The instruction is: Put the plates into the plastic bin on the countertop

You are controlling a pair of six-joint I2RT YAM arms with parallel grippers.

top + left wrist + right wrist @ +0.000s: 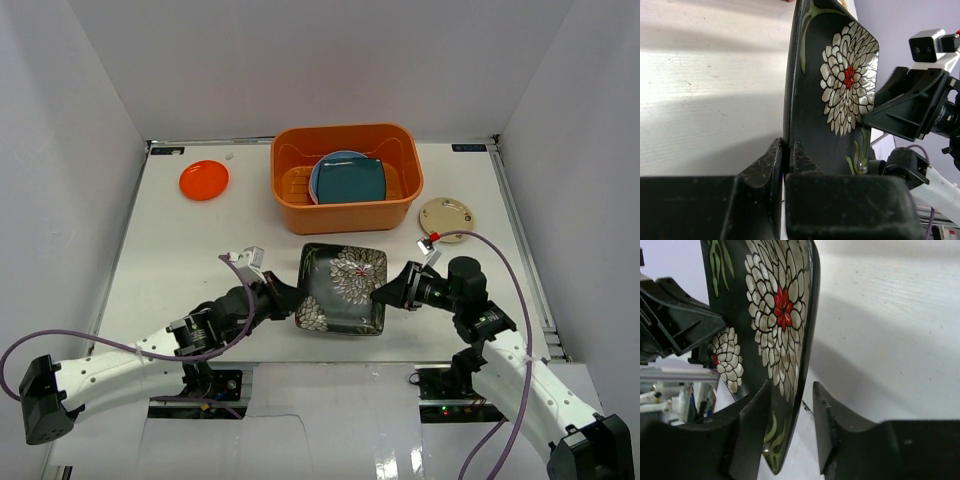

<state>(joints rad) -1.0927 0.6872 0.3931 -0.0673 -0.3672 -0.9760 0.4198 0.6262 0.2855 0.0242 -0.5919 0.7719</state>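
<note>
The square black plate with white flowers is held well above the white countertop, in front of the orange plastic bin. My left gripper is shut on its left rim, seen edge-on in the left wrist view, where the plate fills the middle. My right gripper is open and straddles the right rim; one finger stands apart from the plate. A square teal plate lies in the bin on a light blue plate.
A round orange-red plate lies at the back left of the countertop. A small beige patterned plate lies right of the bin, close behind my right gripper. White walls enclose the table on three sides.
</note>
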